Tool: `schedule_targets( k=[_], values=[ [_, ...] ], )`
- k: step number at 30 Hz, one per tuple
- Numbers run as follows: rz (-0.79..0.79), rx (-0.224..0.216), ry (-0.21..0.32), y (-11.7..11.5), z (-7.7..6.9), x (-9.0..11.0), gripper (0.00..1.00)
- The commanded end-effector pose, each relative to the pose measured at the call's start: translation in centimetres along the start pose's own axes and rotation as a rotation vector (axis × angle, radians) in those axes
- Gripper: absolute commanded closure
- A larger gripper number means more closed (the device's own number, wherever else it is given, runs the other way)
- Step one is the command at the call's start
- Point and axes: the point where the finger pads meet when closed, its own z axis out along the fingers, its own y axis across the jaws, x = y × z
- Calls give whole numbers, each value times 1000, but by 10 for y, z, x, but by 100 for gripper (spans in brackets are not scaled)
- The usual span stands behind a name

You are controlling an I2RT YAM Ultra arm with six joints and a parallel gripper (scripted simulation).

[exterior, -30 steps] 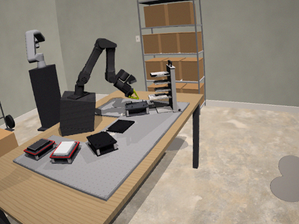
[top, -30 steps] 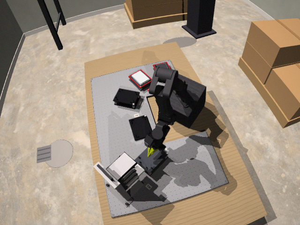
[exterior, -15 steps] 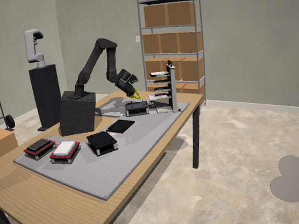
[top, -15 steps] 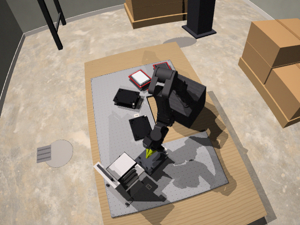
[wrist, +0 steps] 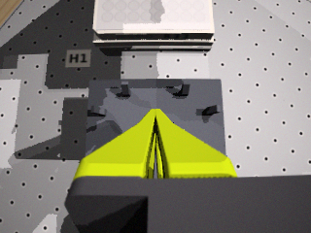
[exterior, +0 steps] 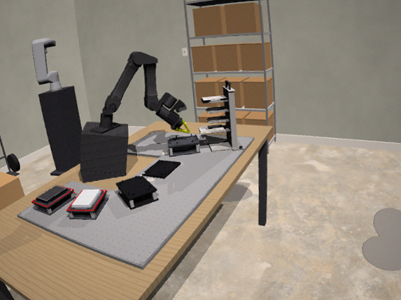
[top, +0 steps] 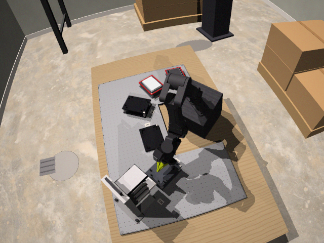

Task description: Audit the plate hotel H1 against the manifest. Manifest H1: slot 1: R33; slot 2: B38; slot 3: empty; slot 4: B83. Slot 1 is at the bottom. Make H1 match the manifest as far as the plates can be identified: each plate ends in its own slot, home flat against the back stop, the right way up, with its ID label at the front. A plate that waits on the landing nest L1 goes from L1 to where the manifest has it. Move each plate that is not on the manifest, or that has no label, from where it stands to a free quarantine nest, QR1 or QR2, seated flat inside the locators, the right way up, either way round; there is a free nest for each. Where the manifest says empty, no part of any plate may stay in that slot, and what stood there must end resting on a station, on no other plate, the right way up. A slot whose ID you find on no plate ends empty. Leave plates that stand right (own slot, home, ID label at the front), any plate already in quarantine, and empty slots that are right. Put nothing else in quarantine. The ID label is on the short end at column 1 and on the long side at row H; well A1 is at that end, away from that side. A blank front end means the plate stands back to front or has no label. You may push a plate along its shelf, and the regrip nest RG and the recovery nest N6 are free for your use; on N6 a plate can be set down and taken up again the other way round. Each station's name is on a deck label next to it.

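Note:
My gripper (top: 160, 166) (exterior: 182, 128) (wrist: 155, 116) is shut with nothing between its yellow fingers. It hangs just above the dark, empty nest (top: 170, 175) (exterior: 182, 142) (wrist: 141, 99) in front of the plate hotel H1 (top: 122, 194) (exterior: 232, 116). The hotel's top shelf carries a white plate (top: 130, 177) (exterior: 213, 98) (wrist: 153, 15). Lower shelves show more plates as stacked edges, and I cannot read their labels. The H1 deck label (wrist: 78, 58) lies left of the nest.
Two red-rimmed nests stand at the far end, one with a white plate (top: 151, 83) (exterior: 86, 198), one with a dark plate (top: 174, 71) (exterior: 52, 194). A raised black nest (top: 136, 105) (exterior: 136, 190) and a flat black one (top: 151, 137) (exterior: 161, 168) lie mid-deck. The arm's base block (top: 206, 112) stands to the right.

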Motion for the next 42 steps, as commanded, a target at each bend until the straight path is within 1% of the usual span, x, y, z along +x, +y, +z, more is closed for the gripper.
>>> schedule_targets(
  k=[1,42],
  values=[
    [-2,4,5,-1,7,-4,100],
    [-3,3,6,-1,23,-20,100]
  ],
)
